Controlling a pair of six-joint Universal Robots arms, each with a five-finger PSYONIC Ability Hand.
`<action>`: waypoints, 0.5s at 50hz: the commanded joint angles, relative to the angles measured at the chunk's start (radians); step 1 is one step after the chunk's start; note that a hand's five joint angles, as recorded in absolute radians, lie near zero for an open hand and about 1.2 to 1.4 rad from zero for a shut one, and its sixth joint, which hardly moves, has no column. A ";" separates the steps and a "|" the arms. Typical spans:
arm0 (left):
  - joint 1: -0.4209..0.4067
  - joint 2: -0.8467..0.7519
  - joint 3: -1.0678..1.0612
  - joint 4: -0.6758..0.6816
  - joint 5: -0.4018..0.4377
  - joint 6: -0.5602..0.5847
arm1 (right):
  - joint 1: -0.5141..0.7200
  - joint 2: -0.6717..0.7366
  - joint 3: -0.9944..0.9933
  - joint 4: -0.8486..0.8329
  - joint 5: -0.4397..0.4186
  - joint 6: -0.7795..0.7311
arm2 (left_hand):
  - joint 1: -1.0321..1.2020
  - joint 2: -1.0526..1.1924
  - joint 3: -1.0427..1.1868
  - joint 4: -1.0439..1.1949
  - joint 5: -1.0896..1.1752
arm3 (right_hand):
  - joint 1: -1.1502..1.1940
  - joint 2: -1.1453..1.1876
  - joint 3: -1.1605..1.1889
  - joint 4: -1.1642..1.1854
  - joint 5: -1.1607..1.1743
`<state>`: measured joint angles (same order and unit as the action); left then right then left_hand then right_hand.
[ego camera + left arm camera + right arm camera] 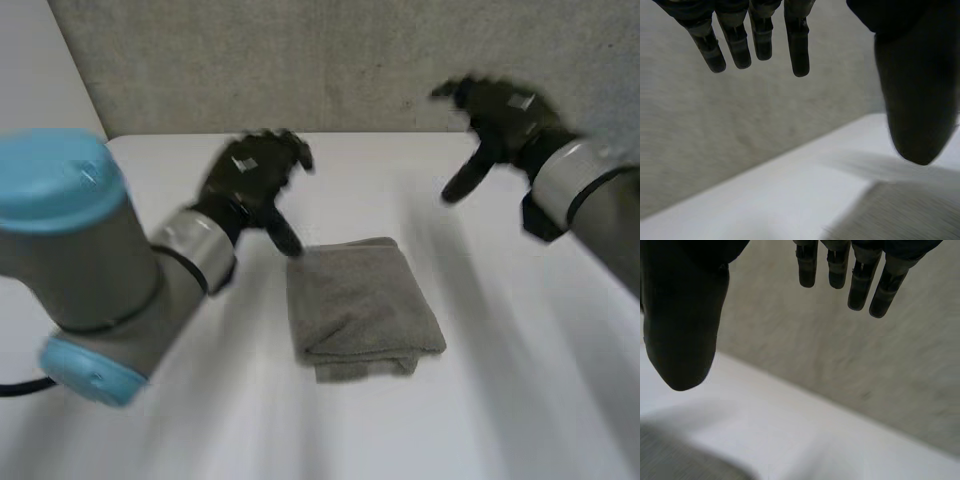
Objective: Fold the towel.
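Towel [360, 300]: grey, folded into a thick pad, flat on the white table [530, 390] in the middle of the frame, stacked layers showing along its lower edge.
Long axis: barely any (a shade longer from top to bottom of the frame than across).
Left hand [250, 180]: upper left of centre, fingers straight and spread, holding nothing; thumb well above the table, beside the towel's upper left corner only in the frame.
Left wrist view: fingers [799, 47] hanging apart, thumb [917, 100] over the towel's edge [900, 215], nothing pinched between them.
Right hand [505, 110]: upper right of the frame, raised, fingers relaxed and apart, empty; well apart from the towel.
Right wrist view: thumb [685, 330] and fingers [860, 280] spread wide, bare table beyond them.
Nearer hand: the left hand, clearly.
Way to the towel: down and right in the frame from the left hand; down and left, and much farther, from the right hand.
Progress: folding looks finished or nearly so (a judgement from the neat layered pad).
Next move: for any further fold, upper left corner for the left hand to come down to; a long reach needed from the right hand first.
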<state>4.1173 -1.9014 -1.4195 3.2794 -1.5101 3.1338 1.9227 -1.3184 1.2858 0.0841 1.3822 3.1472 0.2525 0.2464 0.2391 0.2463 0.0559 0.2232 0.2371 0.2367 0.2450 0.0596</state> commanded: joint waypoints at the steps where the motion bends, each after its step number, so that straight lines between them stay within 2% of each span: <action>1: 0.083 0.094 0.110 -0.122 -0.032 -0.001 | 0.004 -0.061 -0.068 0.011 0.163 -0.012 | -0.068 -0.062 -0.055 -0.062 -0.046 | -0.049 -0.063 -0.062 -0.070 -0.060; 3: 0.087 0.116 0.146 -0.168 -0.036 -0.006 | 0.006 -0.082 -0.060 0.014 0.195 -0.016 | -0.068 -0.062 -0.055 -0.062 -0.046 | -0.049 -0.063 -0.062 -0.070 -0.060; 7: 0.100 0.130 0.171 -0.205 -0.052 -0.008 | 0.006 -0.079 -0.060 0.023 0.204 -0.019 | -0.068 -0.062 -0.055 -0.062 -0.046 | -0.049 -0.063 -0.062 -0.070 -0.060; 11: 0.136 0.131 0.189 -0.244 -0.100 -0.006 | 0.004 -0.073 -0.066 0.042 0.210 -0.033 | -0.068 -0.062 -0.055 -0.062 -0.046 | -0.049 -0.063 -0.062 -0.070 -0.060; 25: 0.181 0.131 0.211 -0.311 -0.105 -0.012 | 0.004 -0.073 -0.060 0.040 0.212 -0.084 | -0.054 -0.048 -0.040 -0.048 -0.032 | -0.049 -0.063 -0.062 -0.070 -0.060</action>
<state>4.2862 -1.7696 -1.2111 3.0026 -1.6177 3.1277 1.9255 -1.3910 1.2265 0.1256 1.5940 3.0835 0.2525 0.2463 0.2391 0.2464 0.0558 0.2232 0.2371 0.2365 0.2450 0.0596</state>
